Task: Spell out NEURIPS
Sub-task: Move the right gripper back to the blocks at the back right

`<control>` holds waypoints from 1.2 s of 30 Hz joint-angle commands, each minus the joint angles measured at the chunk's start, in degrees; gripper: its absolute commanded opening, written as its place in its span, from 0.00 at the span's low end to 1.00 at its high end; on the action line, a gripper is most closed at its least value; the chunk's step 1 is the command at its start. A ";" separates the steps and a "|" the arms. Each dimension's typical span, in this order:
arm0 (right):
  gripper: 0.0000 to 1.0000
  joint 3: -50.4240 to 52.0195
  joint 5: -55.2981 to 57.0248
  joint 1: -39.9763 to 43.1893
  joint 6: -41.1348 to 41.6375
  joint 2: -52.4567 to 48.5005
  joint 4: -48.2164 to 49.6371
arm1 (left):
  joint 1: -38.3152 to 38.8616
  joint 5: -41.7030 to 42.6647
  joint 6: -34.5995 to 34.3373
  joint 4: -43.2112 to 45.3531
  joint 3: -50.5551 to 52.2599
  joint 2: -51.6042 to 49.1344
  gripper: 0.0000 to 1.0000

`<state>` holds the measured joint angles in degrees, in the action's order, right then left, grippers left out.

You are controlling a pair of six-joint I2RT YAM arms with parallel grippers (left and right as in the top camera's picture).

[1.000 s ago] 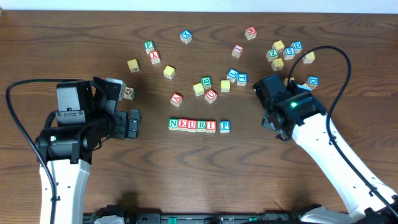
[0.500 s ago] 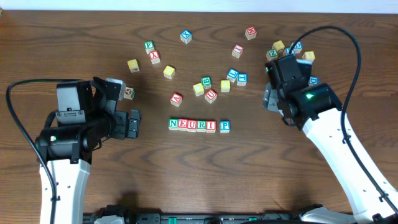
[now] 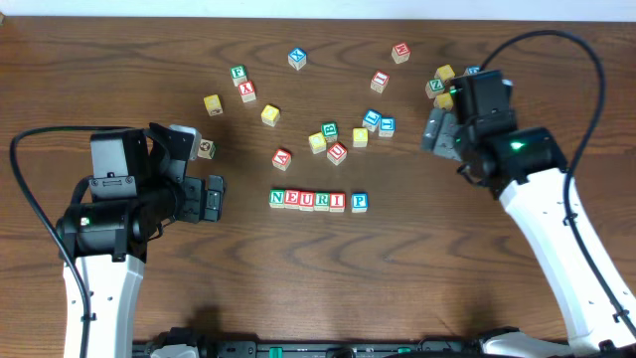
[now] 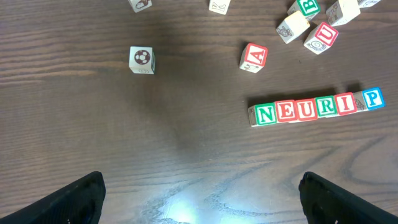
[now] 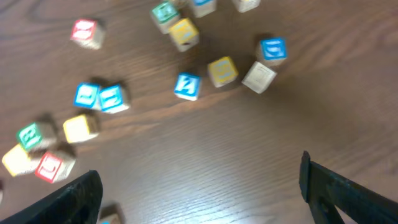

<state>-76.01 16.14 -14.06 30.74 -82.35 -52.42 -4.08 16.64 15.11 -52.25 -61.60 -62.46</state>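
NEURIP row (image 3: 318, 201) is laid mid-table with S lacking; right gripper (image 5: 199, 196) is held spread and empty over far-right loose cubes (image 5: 222, 70), where an S, unreadable here, must be found; left gripper (image 4: 199, 199) likewise spread.

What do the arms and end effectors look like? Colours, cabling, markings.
The left arm and right arm match: white links, black joint housings, a small green light on each. A black cable loops off each. The left end effector is black and boxy; the right end effector is too. No readable markings.
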 commanded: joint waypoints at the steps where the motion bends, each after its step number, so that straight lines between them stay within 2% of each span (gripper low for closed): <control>1: 0.92 -1.14 -2.67 5.01 5.79 -2.03 -0.74 | -0.26 0.68 0.72 -0.04 -1.16 0.35 0.98; 3: 0.88 -1.16 -5.66 7.91 7.19 -4.98 -1.18 | -0.26 0.70 0.72 -0.07 -1.16 0.35 0.98; 7: 0.86 -2.16 -6.58 10.05 8.22 -10.93 -2.51 | -0.26 0.70 0.72 -0.07 -1.16 0.35 0.98; 11: 0.88 -8.87 -4.28 10.49 2.21 -19.85 -6.84 | -0.26 0.70 0.72 -0.07 -1.16 0.35 0.98; 15: 0.89 -17.22 1.20 10.62 0.90 -25.44 -13.09 | -0.26 0.70 0.72 -0.07 -1.16 0.35 0.98; 18: 0.91 -21.35 1.14 10.75 -6.27 -27.30 -12.96 | -0.26 0.70 0.72 -0.07 -1.16 0.35 0.98; 23: 0.99 -23.56 -1.70 10.71 -23.21 -27.43 -9.73 | -0.26 0.68 0.72 -0.07 -1.16 0.35 0.98; 26: 0.99 -23.58 -4.35 10.71 -30.58 -27.43 -9.49 | -0.26 0.70 0.72 -0.07 -1.16 0.35 0.98; 30: 0.88 -23.50 -4.76 10.73 -32.81 -27.45 -10.27 | -0.26 0.70 0.72 -0.07 -1.16 0.35 0.98; 33: 0.87 -23.02 -4.74 10.78 -33.27 -27.45 -9.97 | -0.26 0.70 0.72 -0.07 -1.16 0.35 0.98; 36: 0.90 -21.57 -4.76 10.75 -34.05 -27.45 -8.83 | -0.26 0.70 0.72 -0.07 -1.16 0.35 0.98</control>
<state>-98.50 11.79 -3.60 -0.21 -109.56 -61.87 -4.08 16.64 15.11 -52.27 -61.60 -62.46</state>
